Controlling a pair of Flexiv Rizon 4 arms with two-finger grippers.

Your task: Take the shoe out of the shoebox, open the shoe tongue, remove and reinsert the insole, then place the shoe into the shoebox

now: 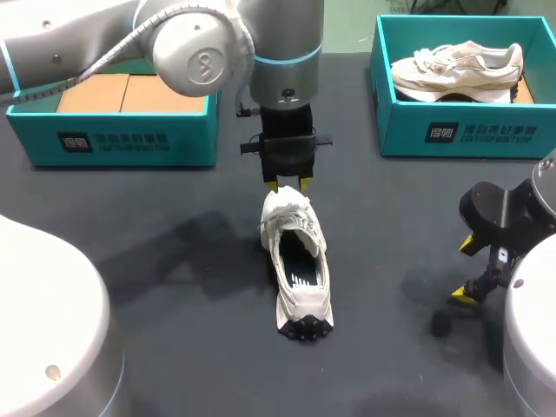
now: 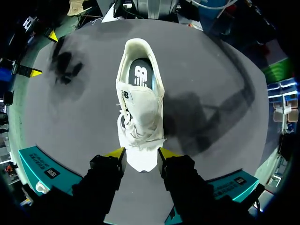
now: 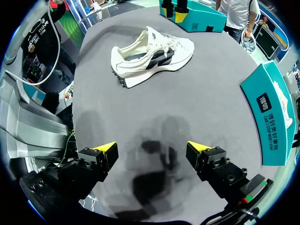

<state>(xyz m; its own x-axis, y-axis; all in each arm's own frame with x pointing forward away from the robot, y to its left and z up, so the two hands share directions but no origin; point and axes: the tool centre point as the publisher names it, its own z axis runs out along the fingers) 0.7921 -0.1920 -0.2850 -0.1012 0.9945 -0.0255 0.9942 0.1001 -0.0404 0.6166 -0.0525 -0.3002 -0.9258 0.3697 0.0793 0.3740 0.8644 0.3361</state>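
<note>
Honestly, our left tool is over the toe; we can't tell if it's pinching. Pull the tongue gently toeward without dragging the shoe.

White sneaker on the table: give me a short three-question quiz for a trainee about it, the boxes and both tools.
1. True or false: the right tool holds the white lace-up sneaker.
2. The beige sneaker lies: A in the right-hand teal cardboard box; B on the table; C in the left-hand box.
3. Fill in: the left tool is at the white sneaker's ___ end.
Key: 1 false; 2 A; 3 toe.
</note>
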